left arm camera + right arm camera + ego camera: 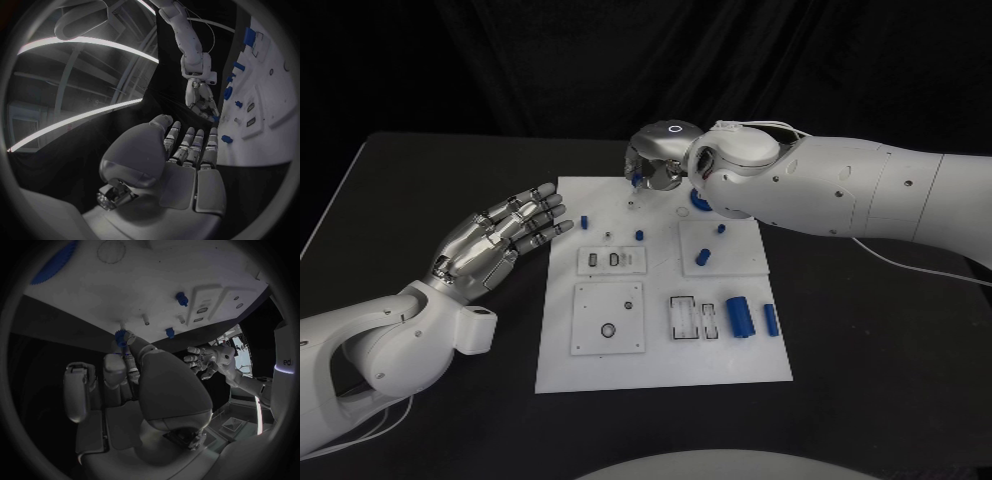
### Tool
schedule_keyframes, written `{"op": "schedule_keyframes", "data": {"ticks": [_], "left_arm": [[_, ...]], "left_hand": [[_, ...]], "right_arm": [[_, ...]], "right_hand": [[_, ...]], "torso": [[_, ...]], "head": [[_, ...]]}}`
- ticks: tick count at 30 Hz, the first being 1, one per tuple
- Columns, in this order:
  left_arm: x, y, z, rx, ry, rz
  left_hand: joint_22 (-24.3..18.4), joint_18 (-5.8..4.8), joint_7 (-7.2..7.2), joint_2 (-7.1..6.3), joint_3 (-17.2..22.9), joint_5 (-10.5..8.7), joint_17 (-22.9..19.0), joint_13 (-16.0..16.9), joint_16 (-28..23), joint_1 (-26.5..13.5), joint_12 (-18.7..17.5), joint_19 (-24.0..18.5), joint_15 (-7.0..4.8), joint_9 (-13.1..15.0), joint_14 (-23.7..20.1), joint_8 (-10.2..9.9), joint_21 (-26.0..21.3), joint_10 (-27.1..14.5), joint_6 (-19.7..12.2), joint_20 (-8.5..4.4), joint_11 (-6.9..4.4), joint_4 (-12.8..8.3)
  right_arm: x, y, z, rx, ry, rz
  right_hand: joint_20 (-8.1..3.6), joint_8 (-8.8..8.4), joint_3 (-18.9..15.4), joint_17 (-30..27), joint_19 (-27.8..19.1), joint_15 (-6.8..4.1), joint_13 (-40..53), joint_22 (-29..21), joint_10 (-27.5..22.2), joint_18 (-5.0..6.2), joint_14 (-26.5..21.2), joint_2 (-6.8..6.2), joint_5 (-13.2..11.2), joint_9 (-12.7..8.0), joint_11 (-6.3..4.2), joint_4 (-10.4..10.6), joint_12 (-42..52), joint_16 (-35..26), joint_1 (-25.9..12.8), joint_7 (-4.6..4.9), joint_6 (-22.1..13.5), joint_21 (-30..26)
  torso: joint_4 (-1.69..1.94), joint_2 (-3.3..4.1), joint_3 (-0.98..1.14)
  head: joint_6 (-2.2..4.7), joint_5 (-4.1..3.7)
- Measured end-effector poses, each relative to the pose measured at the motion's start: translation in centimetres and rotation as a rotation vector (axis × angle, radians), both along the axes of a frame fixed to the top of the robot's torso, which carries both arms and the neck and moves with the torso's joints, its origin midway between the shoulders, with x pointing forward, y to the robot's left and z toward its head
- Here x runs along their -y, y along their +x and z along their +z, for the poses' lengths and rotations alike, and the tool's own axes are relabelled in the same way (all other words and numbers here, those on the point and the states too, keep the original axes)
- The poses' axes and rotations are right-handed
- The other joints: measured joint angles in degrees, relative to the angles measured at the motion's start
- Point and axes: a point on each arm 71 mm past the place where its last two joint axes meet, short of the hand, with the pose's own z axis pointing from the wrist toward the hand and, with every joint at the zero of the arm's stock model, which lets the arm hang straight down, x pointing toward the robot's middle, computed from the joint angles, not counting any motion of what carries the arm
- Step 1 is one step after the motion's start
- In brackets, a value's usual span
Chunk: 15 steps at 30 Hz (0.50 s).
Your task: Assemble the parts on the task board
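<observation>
The silver right hand (658, 160) pinches a small blue toothed part (122, 334) over the flat white task board's (668, 368) far edge — the silver left hand (502, 238) hovers beside it, fingers spread, holding nothing.

The right robot hand (658, 160) perhaps pinches a blue part (123, 335) (mostly hidden by fingers).

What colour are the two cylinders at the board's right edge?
Blue cylinders, clearest in the head view.
</observation>
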Motion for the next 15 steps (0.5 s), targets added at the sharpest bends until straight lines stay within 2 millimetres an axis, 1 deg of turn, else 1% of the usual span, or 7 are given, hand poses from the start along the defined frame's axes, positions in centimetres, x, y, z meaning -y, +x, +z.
{"op": "schedule_keyframes", "data": {"ticks": [11,12,15], "left_arm": [[-0.11,0.05,-0.04,0.0,0.001,0.002],[-0.12,0.06,-0.05,-0.001,0.001,0.002],[-0.14,0.09,-0.08,-0.001,0.002,0.003]], "left_hand": [[0.0,0.0,0.0,0.0,0.0,0.0,0.0,0.0,0.0,0.0,0.0,0.0,0.0,0.0,0.0,0.0,0.0,0.0,0.0,0.0,0.0,0.0],[0.0,0.0,0.0,0.0,0.0,0.0,0.0,0.0,0.0,0.0,0.0,0.0,0.0,0.0,0.0,0.0,0.0,0.0,0.0,0.0,0.0,0.0],[0.0,0.0,0.2,0.0,0.0,0.0,-0.1,0.0,0.2,0.0,0.0,0.0,0.0,0.0,0.0,0.0,0.0,0.0,-0.2,0.0,0.0,0.0]], "right_arm": [[0.06,-0.06,-0.36,-0.012,-0.004,-0.001],[0.06,-0.07,-0.38,-0.013,-0.005,-0.001],[0.07,-0.08,-0.44,-0.015,-0.005,-0.001]], "right_hand": [[0.0,-0.24,0.0,0.0,0.0,0.0,0.0,0.0,0.0,0.0,0.0,0.0,0.0,0.0,-0.02,0.3,-0.2,0.0,0.0,0.0,0.0,0.0],[0.0,-0.24,0.0,0.0,0.0,0.0,0.0,0.0,0.2,0.0,0.0,0.0,0.0,0.0,-0.2,0.3,-0.3,0.0,0.0,0.0,0.0,0.0],[0.0,-0.24,0.0,0.0,0.0,0.0,0.0,0.0,0.2,0.0,0.0,0.0,0.0,0.1,-0.2,0.3,-0.4,0.0,0.0,0.0,0.0,0.0]], "torso": [[-0.03,-0.03,-0.02],[-0.03,-0.03,-0.03],[-0.02,-0.03,-0.04]], "head": [[-0.2,0.07],[-0.25,0.07],[-0.35,0.03]]}}
